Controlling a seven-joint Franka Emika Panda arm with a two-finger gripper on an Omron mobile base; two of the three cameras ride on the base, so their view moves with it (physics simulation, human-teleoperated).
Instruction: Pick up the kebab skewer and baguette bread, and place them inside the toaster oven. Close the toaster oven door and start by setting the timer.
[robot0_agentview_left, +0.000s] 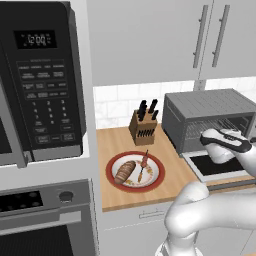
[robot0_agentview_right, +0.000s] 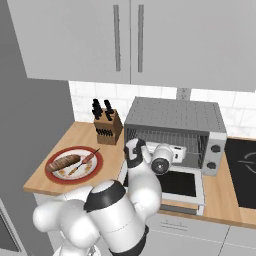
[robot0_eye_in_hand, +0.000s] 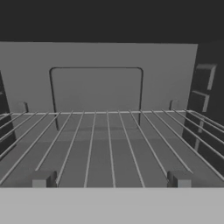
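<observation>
Kebab skewer (robot0_agentview_left: 143, 166) and brown scored baguette bread (robot0_agentview_left: 125, 172) are seen side by side on the red-rimmed plate (robot0_agentview_left: 111, 172), well left of the empty, spread jaws of the gripper (robot0_eye_in_hand: 111, 181) aimed into the grey toaster oven (robot0_agentview_right: 175, 116).

A kitchen is showing here: a black microwave (robot0_agentview_left: 42, 80) is sitting over a built-in oven (robot0_agentview_left: 45, 220), and a knife block (robot0_agentview_left: 143, 126) is standing on the wooden counter (robot0_agentview_left: 117, 140).

The big black microwave (robot0_agentview_left: 40, 80) has a little screen (robot0_agentview_left: 35, 39) near its top that shows 12:00. The buttons (robot0_agentview_left: 47, 102) below it have writing too small to read.
</observation>
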